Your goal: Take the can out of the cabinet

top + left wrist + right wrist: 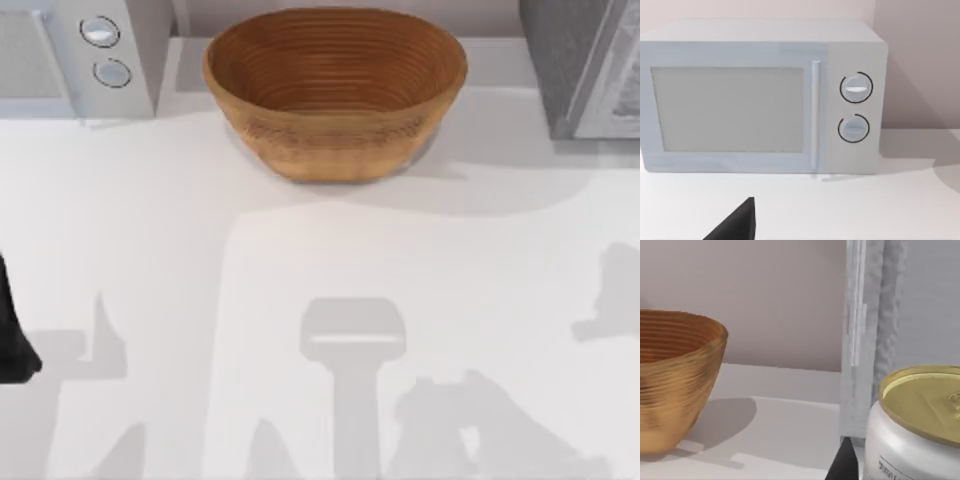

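Top view: a ribbed wooden bowl (335, 90) stands at the middle of the white bench's (300, 300) far edge, between a microwave (75, 55) at the far left corner and a grey cabinet (585, 65) at the far right corner. Part of the left arm (12, 335) shows dark at the left edge. Left wrist view: the microwave faces the camera, door closed, with two round dials (856, 88). Right wrist view: the can (917, 425), white-bodied with a gold lid, appears close up, just beside the cabinet's pale upright edge (860, 340); the bowl stands apart from it. Neither pincer's opening can be told, nor whether either holds anything.
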